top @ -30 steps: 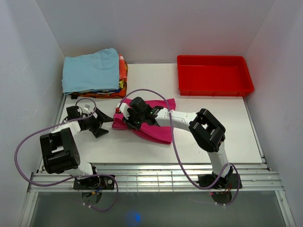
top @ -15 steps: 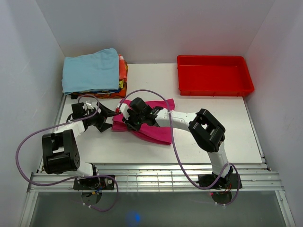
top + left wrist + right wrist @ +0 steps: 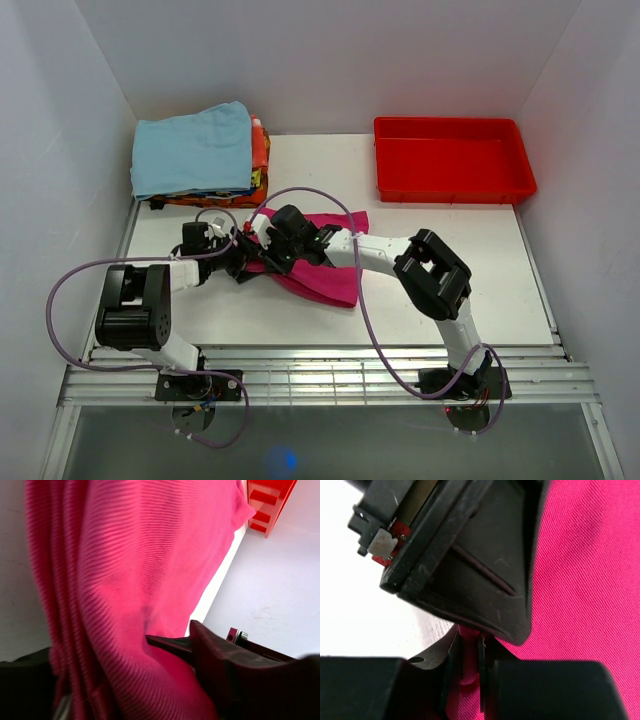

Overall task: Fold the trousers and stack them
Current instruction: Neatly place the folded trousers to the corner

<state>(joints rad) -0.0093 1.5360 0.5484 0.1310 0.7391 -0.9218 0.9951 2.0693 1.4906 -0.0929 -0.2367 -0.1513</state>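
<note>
The magenta trousers [image 3: 330,275] lie bunched in the middle of the table. My right gripper [image 3: 268,243] is at their left end, shut on a fold. In the right wrist view, pink cloth is pinched between its pads [image 3: 468,640]. My left gripper [image 3: 243,262] reaches in from the left and nearly touches the right one. Its black body [image 3: 455,555] covers the upper middle of the right wrist view. In the left wrist view the trousers [image 3: 130,565] fill the frame. The left gripper [image 3: 100,650] is open, its fingers wide apart with bunched cloth between them. One fingertip [image 3: 160,641] presses into the fabric.
A stack of folded clothes topped by a light blue cloth [image 3: 192,150] sits at the back left. A red plastic tray [image 3: 455,190] stands at the back right, also seen in the left wrist view [image 3: 270,505]. White walls close in three sides.
My left arm has swung right from the bare table to the trousers' left end, and its jaws have narrowed somewhat around the cloth. The right gripper has kept its hold and barely moved.
</note>
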